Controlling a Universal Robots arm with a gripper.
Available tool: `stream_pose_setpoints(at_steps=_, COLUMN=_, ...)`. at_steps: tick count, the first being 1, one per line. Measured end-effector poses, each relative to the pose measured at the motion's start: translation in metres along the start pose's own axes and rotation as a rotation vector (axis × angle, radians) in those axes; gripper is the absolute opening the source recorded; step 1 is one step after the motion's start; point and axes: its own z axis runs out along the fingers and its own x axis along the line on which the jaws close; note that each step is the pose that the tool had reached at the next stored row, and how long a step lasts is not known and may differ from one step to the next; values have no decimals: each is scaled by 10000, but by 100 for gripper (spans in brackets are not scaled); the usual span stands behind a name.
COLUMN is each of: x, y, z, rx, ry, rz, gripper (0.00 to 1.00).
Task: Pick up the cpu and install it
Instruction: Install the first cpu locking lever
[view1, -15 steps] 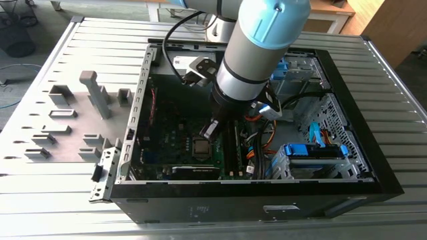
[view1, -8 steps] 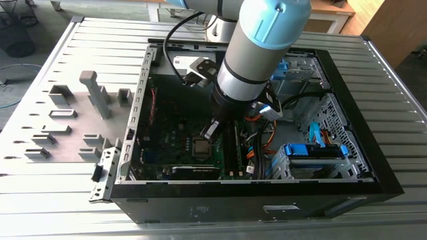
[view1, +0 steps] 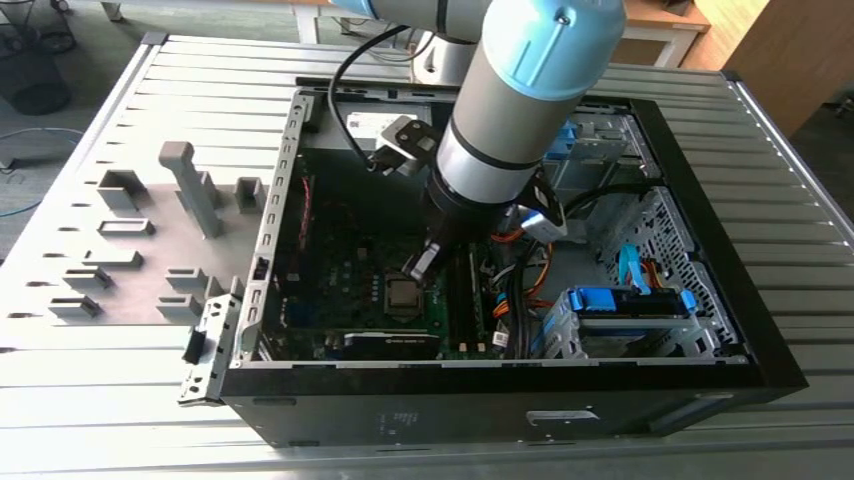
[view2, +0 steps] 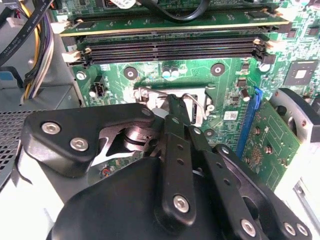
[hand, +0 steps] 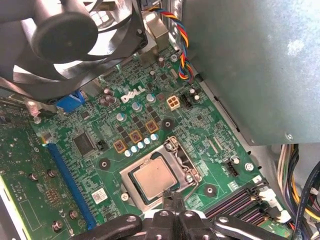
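The cpu (hand: 152, 178), a small silver-grey square, lies flat in the motherboard socket with the silver metal bracket (hand: 176, 150) closed around its edges. In the exterior view the cpu (view1: 400, 293) sits in the middle of the green board inside the open case. My gripper (hand: 172, 199) hovers just beside the socket's edge, fingertips together and shut, with nothing seen between them. In the exterior view the gripper (view1: 420, 262) hangs just above the cpu. In the second wrist view the gripper (view2: 174, 114) points at the socket's wire lever (view2: 146, 91), and its fingers cover most of the socket.
Memory slots (view2: 170, 47) run beside the socket. A black fan (hand: 65, 35) and grey power supply box (hand: 250, 65) stand close by. Cable bundles (view1: 514, 285) and blue drive bays (view1: 627, 305) fill the case's right side. Grey holder frames (view1: 134, 230) sit on the table at the left.
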Motion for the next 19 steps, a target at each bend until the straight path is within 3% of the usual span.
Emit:
stream_pose_setpoints(at_steps=8, x=7, y=-7, z=7, rx=-4, ry=-8, rz=61, gripper=11)
stream_pose_setpoints(at_steps=19, x=16, y=-21, z=49, rx=-4, ry=-46, rz=823, gripper=11)
